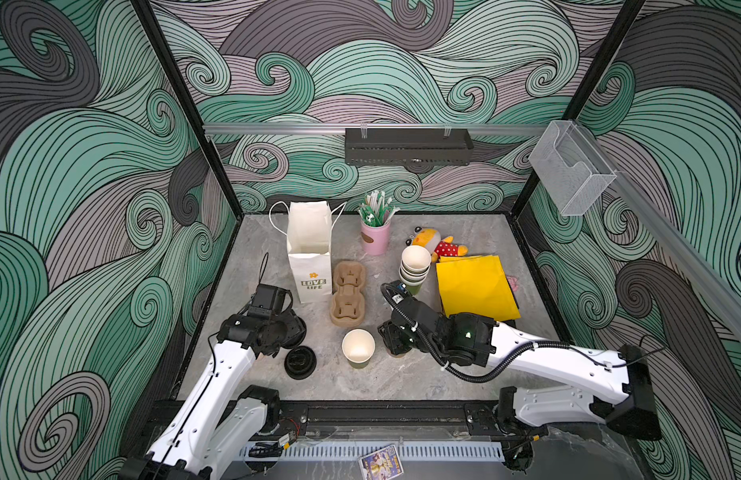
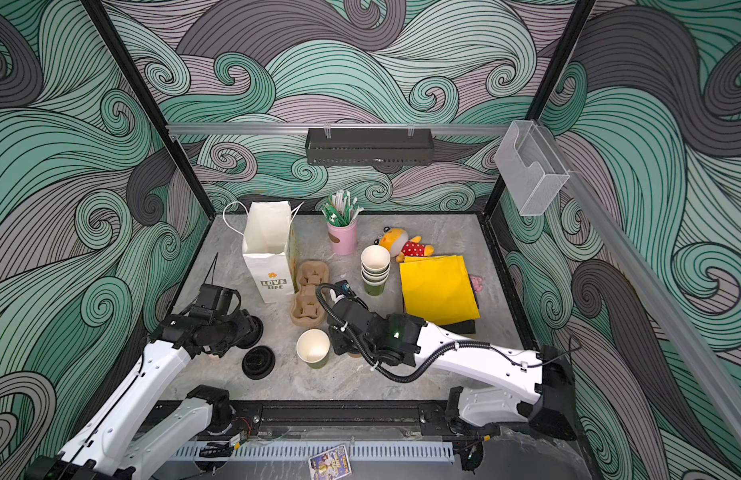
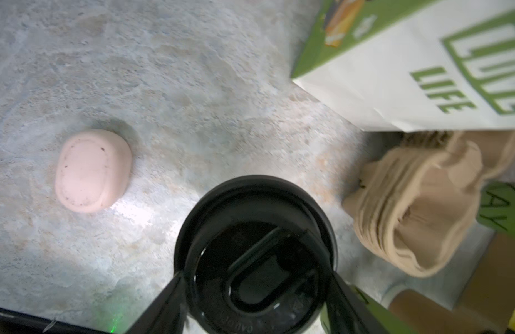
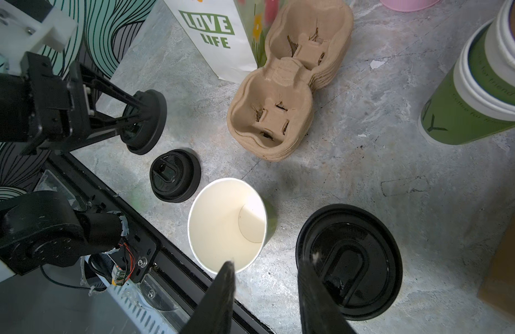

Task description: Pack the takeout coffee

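— So, where do the two cups stand?

— Both are near the front edge of the table (image 1: 402, 382), about midway along it. The green cup (image 1: 358, 347) is upright and has no lid, its white inside showing in both top views. The brown cup (image 1: 398, 354) stands just beside it, toward the right edge. In both top views it is mostly hidden under the right arm. The right wrist view shows a fitted lid (image 4: 348, 271), black, covering it.

— And the right gripper (image 4: 268, 260)?

— It hangs over the gap between the two cups. Its jaws are apart, with only bare table between them, so it holds nothing. One fingertip overlaps the fitted lid's rim, but I cannot tell whether it touches.

— What about the left gripper (image 3: 256, 277)?

— It is toward the front-left corner, jaws clamped on opposite sides of another black lid. This held lid (image 4: 152, 124) is tilted. It is clear of the table.

— Anything between that arm and the cups?

— A loose lid (image 1: 300, 362) lies flat between the left gripper and the green cup, touching neither.

— And behind them?

— The bag (image 1: 315, 270) stands upright and open toward the back-left. The carrier (image 1: 348, 297) lies just beside it, on its right-edge side. A stack (image 1: 414, 266) of lidless cups stands further toward the right edge.
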Robot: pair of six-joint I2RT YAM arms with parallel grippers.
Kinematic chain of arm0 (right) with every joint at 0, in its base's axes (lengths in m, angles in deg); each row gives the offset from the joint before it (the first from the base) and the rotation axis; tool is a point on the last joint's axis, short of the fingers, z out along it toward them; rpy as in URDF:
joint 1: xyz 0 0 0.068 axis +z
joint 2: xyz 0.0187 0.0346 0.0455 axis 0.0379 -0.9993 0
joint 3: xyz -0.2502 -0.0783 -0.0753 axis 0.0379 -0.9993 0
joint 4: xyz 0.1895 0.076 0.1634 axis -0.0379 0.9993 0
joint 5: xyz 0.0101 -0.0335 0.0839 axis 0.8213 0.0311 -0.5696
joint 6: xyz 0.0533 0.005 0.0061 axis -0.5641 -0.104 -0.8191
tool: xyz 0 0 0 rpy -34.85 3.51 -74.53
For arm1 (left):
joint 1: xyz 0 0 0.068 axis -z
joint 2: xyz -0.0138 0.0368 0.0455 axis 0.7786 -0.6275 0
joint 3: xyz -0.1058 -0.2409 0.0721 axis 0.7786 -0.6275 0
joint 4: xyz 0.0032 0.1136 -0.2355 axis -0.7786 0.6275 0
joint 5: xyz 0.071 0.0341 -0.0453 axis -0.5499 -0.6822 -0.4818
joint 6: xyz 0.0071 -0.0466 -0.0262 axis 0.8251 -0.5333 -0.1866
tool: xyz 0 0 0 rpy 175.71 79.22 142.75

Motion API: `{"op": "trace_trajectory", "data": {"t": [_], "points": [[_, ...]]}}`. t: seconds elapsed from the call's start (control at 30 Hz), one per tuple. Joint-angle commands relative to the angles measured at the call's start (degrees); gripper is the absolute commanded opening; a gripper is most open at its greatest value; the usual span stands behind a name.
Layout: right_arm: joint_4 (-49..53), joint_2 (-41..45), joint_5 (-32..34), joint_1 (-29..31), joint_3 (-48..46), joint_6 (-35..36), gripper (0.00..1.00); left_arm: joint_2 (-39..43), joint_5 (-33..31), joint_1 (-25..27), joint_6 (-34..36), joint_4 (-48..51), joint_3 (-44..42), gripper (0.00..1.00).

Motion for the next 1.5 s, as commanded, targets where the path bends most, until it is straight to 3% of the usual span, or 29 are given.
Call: {"op": "trace_trajectory", "data": {"t": [0.0, 0.13, 0.37, 0.5, 0.6, 0.77, 1.07, 1.47], "points": [[1.30, 1.99, 2.22, -0.89, -0.48, -0.60, 0.39, 1.45, -0.50, 5.21, -2.16, 8.16, 3.42, 0.57], [2.60, 3.16, 2.96, -2.03, -1.04, -1.04, 0.39, 2.27, -0.87, 13.27, -5.39, 10.62, 5.17, 0.55], [3.83, 5.87, 3.08, -4.18, -2.51, -1.69, 0.39, -1.76, -9.45, 33.78, -9.23, 12.36, 10.39, 0.55], [5.94, 6.97, 4.00, -4.82, -2.14, -1.24, 0.39, -7.42, -11.74, 43.50, -7.42, 10.98, 14.35, 0.56], [6.91, 8.10, 4.58, -5.38, -2.32, -1.21, 0.39, -11.34, -11.64, 48.00, -4.00, 8.89, 16.64, 0.56], [8.13, 9.69, 4.89, -6.19, -2.62, -1.19, 0.39, -16.64, -9.70, 50.52, 2.13, 4.02, 17.97, 0.57], [9.18, 11.11, 5.22, -6.34, -2.79, -1.37, 0.39, -21.51, -12.58, 50.63, 7.71, 1.49, 19.89, 0.59], [9.49, 10.46, 4.77, -6.43, -2.08, -0.96, 0.39, -25.50, -12.81, 50.64, 8.58, -0.20, 20.75, 0.60]]}}
